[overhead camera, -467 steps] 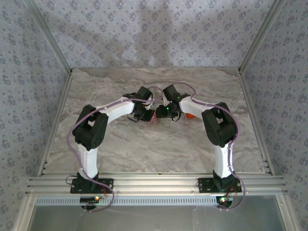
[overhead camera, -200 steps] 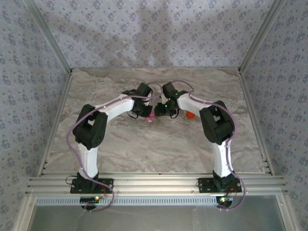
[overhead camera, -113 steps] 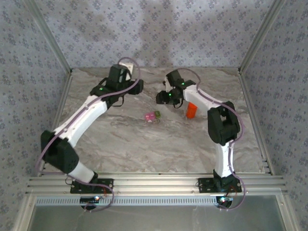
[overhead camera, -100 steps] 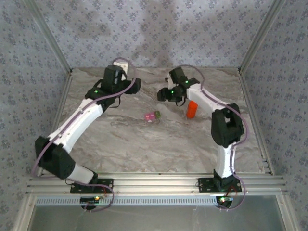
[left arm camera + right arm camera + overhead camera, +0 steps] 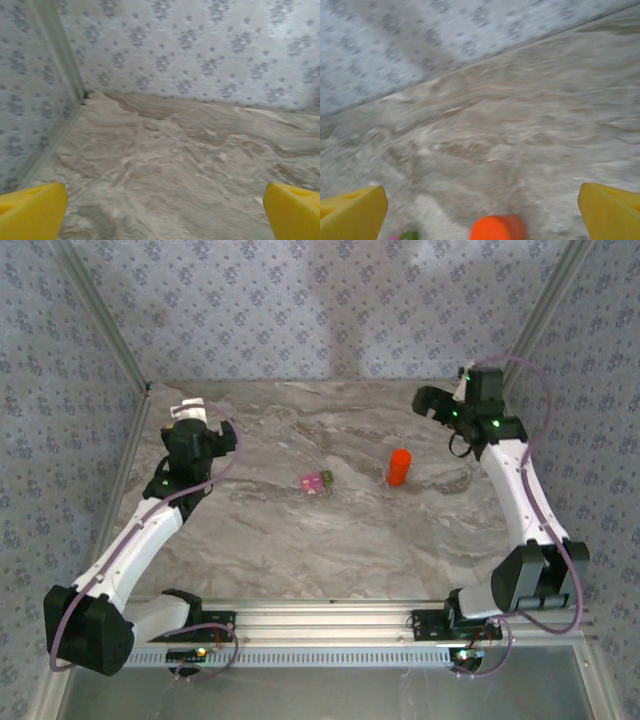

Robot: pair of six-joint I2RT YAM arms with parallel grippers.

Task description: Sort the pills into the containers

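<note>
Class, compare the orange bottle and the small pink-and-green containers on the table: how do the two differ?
The orange bottle is one colour; the containers are half pink, half olive-green. The bottle is a tall upright cylinder; the containers are a low, boxy joined pair, clearly smaller. Both stand on the marble table, apart from each other.

— What colours do you see?
— My fingertips (image 5: 30, 212) are plain yellow. The table (image 5: 300, 540) is veined grey-beige marble, and the walls (image 5: 300, 300) are pale blue-grey with small floral sprigs.
— The small things?
— The containers (image 5: 316, 481) are one pink, one olive-green. The bottle (image 5: 399, 467) is orange. My arms (image 5: 140, 538) are white with black joints.
</note>
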